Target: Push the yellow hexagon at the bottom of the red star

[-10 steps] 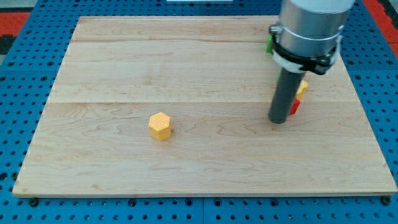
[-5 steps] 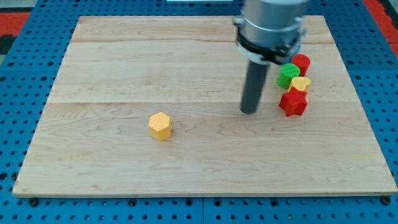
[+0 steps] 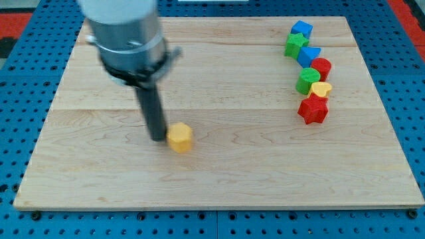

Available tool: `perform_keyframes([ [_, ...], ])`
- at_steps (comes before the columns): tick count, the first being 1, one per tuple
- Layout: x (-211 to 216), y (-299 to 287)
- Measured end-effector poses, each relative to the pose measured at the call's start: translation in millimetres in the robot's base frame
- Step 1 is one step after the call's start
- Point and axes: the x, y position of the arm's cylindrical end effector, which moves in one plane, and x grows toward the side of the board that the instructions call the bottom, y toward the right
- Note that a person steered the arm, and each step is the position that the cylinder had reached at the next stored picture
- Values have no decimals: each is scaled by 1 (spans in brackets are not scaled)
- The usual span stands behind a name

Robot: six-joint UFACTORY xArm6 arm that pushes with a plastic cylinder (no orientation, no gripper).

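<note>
The yellow hexagon [image 3: 179, 138] lies left of the board's middle. My tip [image 3: 157, 138] stands right against its left side, touching or nearly touching it. The red star [image 3: 313, 109] lies far off at the view's right, at the bottom end of a column of blocks. The hexagon is well to the left of the star and a little lower in the view.
Above the red star stand a small yellow block [image 3: 321, 89], a green cylinder [image 3: 307, 80], a red cylinder [image 3: 321, 68], a blue block [image 3: 308, 56], a green block [image 3: 295, 45] and another blue block [image 3: 301, 29]. The wooden board [image 3: 219, 186] lies on a blue pegboard.
My rod has swept from beside the red star across the board to the hexagon's left side. The hexagon has shifted slightly to the right.
</note>
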Motion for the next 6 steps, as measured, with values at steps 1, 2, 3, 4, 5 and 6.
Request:
perform_keyframes([
  [1,7,78],
  [2,7,85],
  [3,9,41],
  [4,40,56],
  [5,36,133],
  [6,21,204],
])
